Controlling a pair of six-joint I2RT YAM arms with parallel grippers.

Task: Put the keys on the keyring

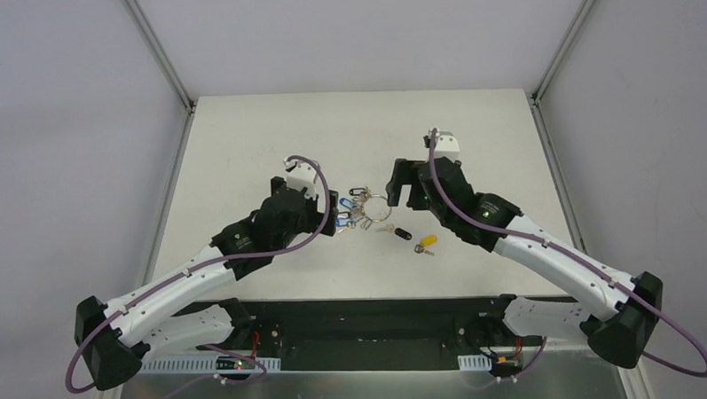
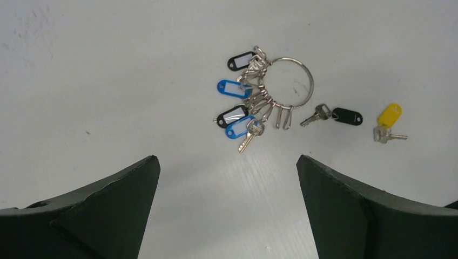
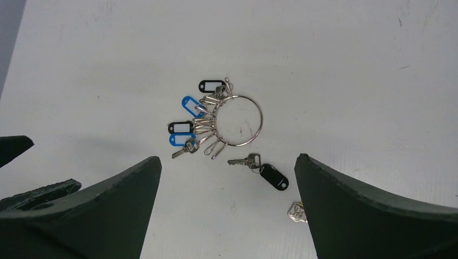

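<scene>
**A:** Starting from the near side, what do we see on the table [image 1: 355, 102]?

**B:** Nearest to us, and farthest right, is the yellow-headed key [image 2: 389, 114], lying loose. Just left of it and a touch farther is the black-headed key [image 2: 346, 116], also loose. Its tip is just beside the keyring [image 2: 312, 83] but not threaded on.

**A:** And the keyring itself?

**B:** We find it flat on the table a little farther on, between the two arms. Its bunch of silver keys and blue and black tags [image 2: 233, 88] fans out on its left side.

**A:** How do we stand with the left gripper [image 2: 227, 161]?

**B:** Its jaws are spread wide with nothing between them. It sits just left of the bunch, and from its own camera the keyring lies ahead of the fingertips, not between them.

**A:** The right gripper [image 3: 228, 158]?

**B:** It is also wide apart and holding nothing. We see it just right of the ring and slightly farther. Both loose keys are on its near side, and in its own view one finger partly hides the yellow-headed key.
</scene>
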